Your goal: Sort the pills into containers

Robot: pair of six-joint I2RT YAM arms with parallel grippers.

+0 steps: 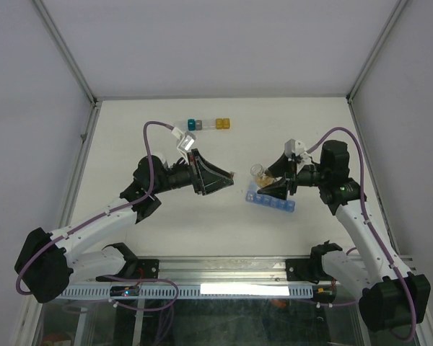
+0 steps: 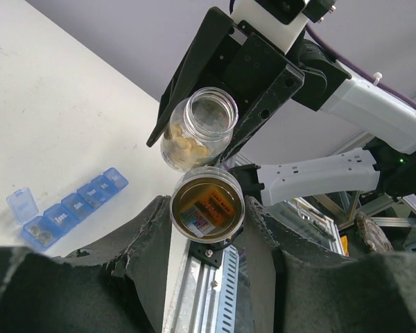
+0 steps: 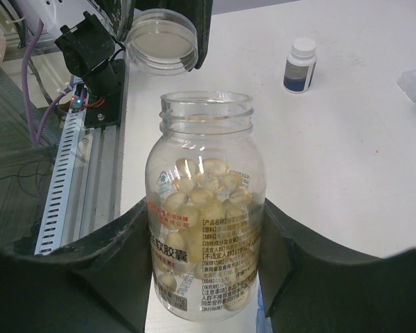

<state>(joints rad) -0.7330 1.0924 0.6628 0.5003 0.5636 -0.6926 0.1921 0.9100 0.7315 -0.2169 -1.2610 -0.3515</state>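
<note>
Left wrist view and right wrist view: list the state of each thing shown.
Clear plastic pill bottle: uncapped, part full, held in right gripper.
Round translucent cap: off, held in left gripper.
Translucent blue pill organiser: one end lid open, the rest shut.
Small white-capped bottle: upright, capped.

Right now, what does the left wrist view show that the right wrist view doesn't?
Left wrist only: the translucent blue strip of lidded compartments, one end lid open. Right wrist only: a small white-capped bottle standing upright. Both: the open clear bottle of pale pills in the right gripper, and a round cap in the left gripper.
</note>
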